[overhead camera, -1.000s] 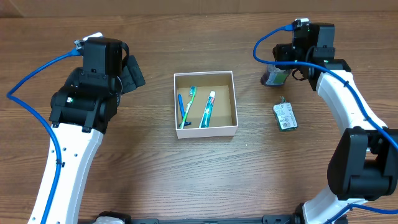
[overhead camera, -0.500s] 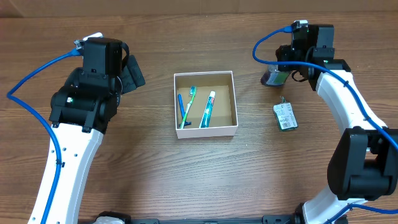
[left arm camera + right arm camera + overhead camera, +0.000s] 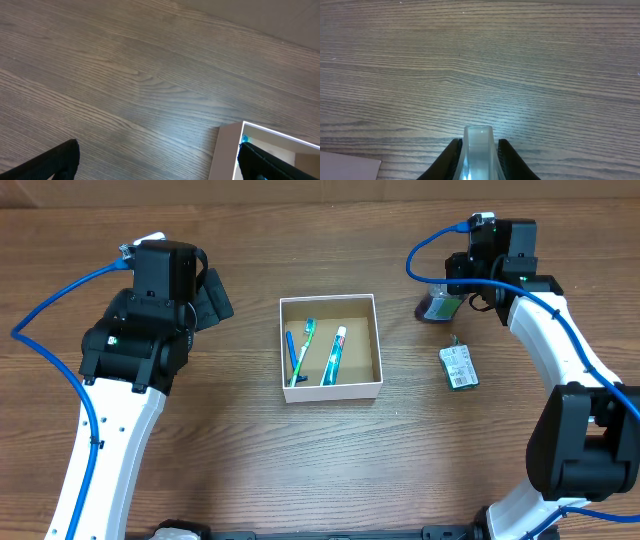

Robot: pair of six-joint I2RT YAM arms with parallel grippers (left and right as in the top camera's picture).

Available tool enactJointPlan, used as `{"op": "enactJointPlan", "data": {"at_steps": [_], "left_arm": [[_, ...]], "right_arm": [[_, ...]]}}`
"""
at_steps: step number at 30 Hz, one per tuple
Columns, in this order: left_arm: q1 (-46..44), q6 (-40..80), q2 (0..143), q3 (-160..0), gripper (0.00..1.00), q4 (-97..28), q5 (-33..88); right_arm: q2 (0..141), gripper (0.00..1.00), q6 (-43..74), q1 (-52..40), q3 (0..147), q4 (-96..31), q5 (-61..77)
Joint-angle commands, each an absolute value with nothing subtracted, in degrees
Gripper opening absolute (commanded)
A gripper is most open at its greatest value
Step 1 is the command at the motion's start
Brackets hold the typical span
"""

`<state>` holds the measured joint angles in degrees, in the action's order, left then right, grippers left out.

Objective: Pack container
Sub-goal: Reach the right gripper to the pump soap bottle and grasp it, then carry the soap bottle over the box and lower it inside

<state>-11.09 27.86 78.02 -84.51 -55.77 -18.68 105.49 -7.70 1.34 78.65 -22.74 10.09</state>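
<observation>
**A:** Box from overhead: where is it?

**B:** Mid-worktop, between the arms, with a toothbrush and a tube lying inside. None of it has moved, nor has the packet off to its right. The right tool grips a bottle, which shows slightly more purple than a second ago. The left tool sits well left of the box, unchanged.

**A:** Left wrist?

**B:** Fingers spread wide above the worktop. A box corner is just beside the right-hand one.

**A:** Right wrist?

**B:** Both fingers are pinched narrow on the bottle's pale top, with woodgrain beyond.
</observation>
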Motion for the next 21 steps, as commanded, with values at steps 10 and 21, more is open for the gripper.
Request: {"op": "enactJointPlan", "data": {"at_steps": [10,21], "left_arm": [[-10.87,26.57,78.41,-85.12,1.0,-55.68,-19.25],[-10.87,26.57,78.41,-85.12,1.0,-55.68,-19.25]], "right_arm": [[94.02,0.17,-7.53,-1.98,80.01,-25.3,2.2],[84.68,0.16,-7.27,-15.46,80.01,-33.26,-7.97]]}}
